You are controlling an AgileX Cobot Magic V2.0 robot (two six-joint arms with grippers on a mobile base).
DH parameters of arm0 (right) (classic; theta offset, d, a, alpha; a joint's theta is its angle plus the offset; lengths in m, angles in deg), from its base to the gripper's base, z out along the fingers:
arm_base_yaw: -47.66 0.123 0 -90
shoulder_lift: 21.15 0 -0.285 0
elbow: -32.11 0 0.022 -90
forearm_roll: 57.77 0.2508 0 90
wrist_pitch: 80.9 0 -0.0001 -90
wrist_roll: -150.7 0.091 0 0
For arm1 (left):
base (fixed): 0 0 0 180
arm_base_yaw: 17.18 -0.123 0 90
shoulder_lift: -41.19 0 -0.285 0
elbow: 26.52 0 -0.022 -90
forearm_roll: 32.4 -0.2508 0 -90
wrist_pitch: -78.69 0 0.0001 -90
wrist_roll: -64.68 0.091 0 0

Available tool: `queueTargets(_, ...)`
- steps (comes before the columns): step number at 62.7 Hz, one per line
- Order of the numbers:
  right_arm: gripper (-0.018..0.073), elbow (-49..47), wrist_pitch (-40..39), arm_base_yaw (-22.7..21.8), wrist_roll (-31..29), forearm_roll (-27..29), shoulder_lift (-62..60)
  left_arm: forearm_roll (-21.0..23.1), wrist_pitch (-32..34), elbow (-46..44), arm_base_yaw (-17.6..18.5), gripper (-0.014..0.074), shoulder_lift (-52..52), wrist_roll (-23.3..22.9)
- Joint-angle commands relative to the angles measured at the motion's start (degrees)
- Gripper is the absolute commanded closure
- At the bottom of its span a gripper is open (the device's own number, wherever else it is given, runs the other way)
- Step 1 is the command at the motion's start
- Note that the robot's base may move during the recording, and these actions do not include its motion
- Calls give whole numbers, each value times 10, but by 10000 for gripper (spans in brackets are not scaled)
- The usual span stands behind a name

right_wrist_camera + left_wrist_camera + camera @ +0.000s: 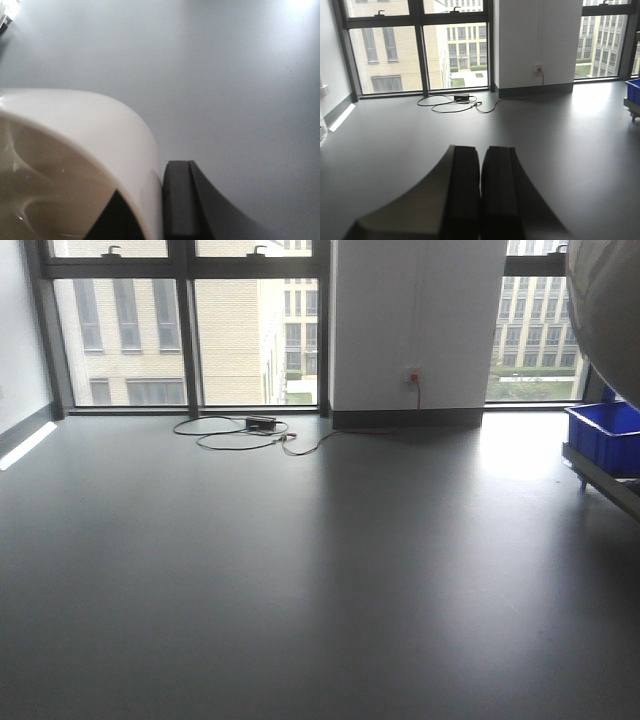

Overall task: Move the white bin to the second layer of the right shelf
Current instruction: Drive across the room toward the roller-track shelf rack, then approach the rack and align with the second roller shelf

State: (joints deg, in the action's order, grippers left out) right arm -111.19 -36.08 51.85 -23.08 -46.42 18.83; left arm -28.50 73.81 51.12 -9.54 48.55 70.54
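The white bin (75, 150) fills the lower left of the right wrist view, glossy cream with a rounded rim. My right gripper (150, 180) is shut on its wall, one dark finger inside the tub and the other finger (177, 200) pressed on the outside. The bin hangs above bare grey floor. In the front view its curved underside (610, 310) shows at the top right corner. My left gripper (481, 150) is shut, pads together with nothing between them, pointing over the floor. The right shelf second layer is out of view.
A blue crate (605, 435) rests on a steel-framed ledge (600, 480) at the right edge. A black cable and power brick (255, 428) lie on the floor by the windows. A white pillar (420, 330) stands ahead. Grey floor (300, 570) stretches in front.
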Motion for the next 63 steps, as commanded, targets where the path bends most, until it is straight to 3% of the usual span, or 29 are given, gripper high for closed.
queueTargets(1, 503, -17, -49, -3, -1, 10, 4, 3, 49, 21, 2, 512, -8, -1)
queueTargets(63, 503, -17, -49, -3, -1, 10, 4, 3, 49, 21, 3, 512, -8, -1)
